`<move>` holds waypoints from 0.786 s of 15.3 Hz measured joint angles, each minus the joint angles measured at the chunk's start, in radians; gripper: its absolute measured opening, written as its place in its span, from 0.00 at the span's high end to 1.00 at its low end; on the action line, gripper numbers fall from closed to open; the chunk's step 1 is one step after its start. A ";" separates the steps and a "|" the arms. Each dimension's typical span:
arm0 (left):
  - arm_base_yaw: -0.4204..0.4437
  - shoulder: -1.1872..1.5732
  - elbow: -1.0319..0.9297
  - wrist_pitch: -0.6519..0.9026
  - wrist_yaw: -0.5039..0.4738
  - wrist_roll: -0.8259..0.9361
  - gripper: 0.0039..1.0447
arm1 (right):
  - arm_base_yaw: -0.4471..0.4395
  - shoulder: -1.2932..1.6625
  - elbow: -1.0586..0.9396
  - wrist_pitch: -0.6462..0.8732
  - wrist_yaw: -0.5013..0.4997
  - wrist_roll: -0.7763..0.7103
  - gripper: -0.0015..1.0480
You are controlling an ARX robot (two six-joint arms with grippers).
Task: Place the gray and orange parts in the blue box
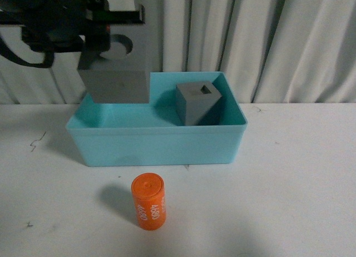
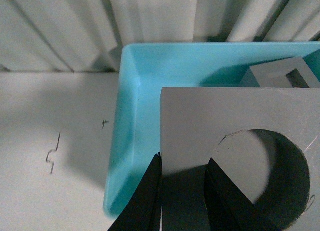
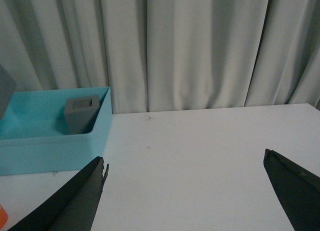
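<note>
1. The left gripper (image 2: 185, 158) pinches the gray block with the round recess (image 1: 118, 85). One finger lies on an outer face and the other reaches into the recess, so the block's wall is clamped between them.
2. This block hangs in the air above the blue box (image 1: 156, 147), over the box's left half and clear of the rim. The recess faces up toward the wrist.
3. The relation that matters is vertical. Bare box floor lies directly under the held block, so I judge that lowering and letting go is all this step needs.
4. The gray block with the square hole (image 1: 197, 104) is already inside the blue box, in its right rear part. It tilts against the back wall, well apart from the spot under the held block.
5. The orange cylinder (image 1: 148, 202) is still outside, on the white table (image 1: 295, 184) just in front of the box's front wall, slightly left of the box's middle. It appears to stand on end, long axis upright, printed numbers on its side.
6. The right gripper (image 3: 184, 157) is empty with its fingers spread wide, high over the table to the right of the blue box.
7. For the cylinder, the right arm is the free one and looks well placed, and a grip across the round sides would suit it.
</note>
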 joint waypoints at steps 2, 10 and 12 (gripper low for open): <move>-0.008 0.122 0.105 -0.003 -0.016 0.041 0.83 | 0.000 0.000 0.000 0.000 0.000 0.000 0.06; 0.032 0.372 0.245 -0.006 -0.060 0.157 0.83 | 0.000 0.000 0.000 0.000 0.000 0.000 0.06; 0.049 0.397 0.277 -0.010 -0.071 0.163 0.83 | 0.000 0.000 0.000 0.000 0.000 0.000 0.06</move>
